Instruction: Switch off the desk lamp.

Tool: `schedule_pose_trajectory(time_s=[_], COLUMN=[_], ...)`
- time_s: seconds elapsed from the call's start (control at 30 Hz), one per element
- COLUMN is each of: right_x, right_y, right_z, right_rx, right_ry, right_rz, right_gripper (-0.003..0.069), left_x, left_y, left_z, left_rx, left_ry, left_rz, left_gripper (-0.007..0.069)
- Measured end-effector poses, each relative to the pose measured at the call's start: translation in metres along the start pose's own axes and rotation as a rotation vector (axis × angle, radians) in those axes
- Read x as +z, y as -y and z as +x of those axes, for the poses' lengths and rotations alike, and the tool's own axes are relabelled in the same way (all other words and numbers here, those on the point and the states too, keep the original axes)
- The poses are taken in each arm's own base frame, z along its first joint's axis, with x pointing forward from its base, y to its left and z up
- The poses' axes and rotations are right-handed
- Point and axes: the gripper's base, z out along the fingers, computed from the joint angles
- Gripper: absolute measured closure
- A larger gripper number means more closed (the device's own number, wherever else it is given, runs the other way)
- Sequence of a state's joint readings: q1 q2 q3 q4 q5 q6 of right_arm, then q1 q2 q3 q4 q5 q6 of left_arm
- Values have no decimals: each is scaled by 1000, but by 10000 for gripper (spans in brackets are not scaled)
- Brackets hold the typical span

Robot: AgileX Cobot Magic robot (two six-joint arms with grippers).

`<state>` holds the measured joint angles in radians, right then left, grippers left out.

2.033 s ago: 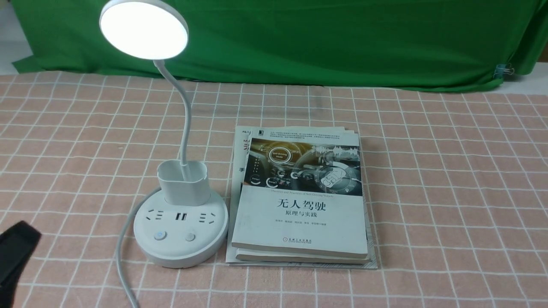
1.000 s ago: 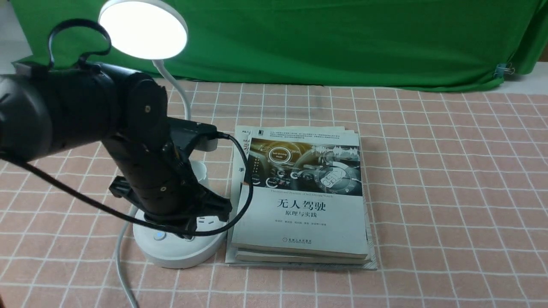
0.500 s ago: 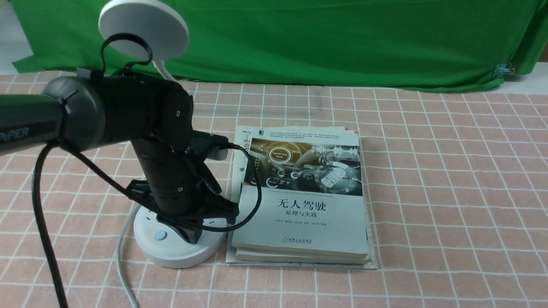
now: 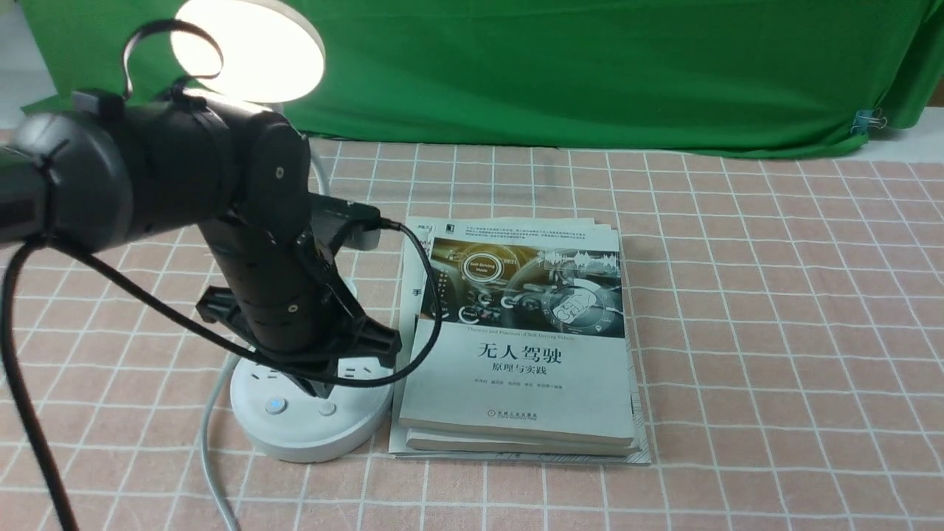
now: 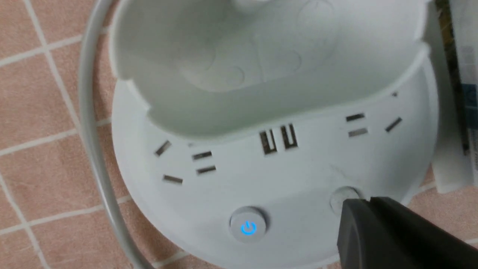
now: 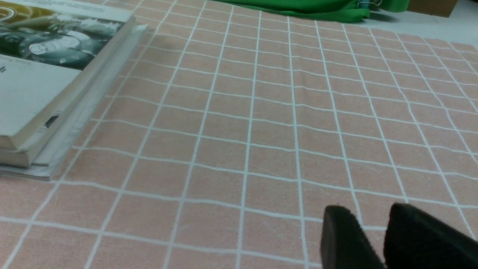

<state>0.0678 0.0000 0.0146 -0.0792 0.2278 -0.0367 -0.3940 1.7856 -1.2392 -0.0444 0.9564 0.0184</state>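
We note desk lamp (image 4: 251, 55) lit; left gripper (image 5: 360, 209) pressed together, tip at 1 base button (image 5: 340, 195). Right gripper (image 6: 377, 216): part open, holding nothing.

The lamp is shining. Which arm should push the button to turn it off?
Left. The left end effector hangs over the lamp base, tip beside the plain button. The right end effector is over cloth, beyond the books.
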Motion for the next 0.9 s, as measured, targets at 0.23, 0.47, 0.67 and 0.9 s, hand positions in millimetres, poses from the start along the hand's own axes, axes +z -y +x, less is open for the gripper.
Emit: schedule_pose_trajectory(time_s=[0.23, 0.47, 0.67, 0.9], right_x=[0, 0, 0, 0], right_y=[0, 0, 0, 0], right_z=[0, 0, 0, 0], right_rx=[0, 0, 0, 0], right_ry=[0, 0, 0, 0], right_rz=[0, 0, 0, 0], right_gripper=[419, 419, 419, 419], left_x=[18, -13, -30, -40], left_y=[-1, -1, 2, 3], left_z=[-4, 1, 4, 20], left_rx=[3, -10, -6, -11], left_ry=[-34, 34, 78, 79], left_rz=[-9, -18, -17, -4], left_gripper=[619, 619, 619, 619])
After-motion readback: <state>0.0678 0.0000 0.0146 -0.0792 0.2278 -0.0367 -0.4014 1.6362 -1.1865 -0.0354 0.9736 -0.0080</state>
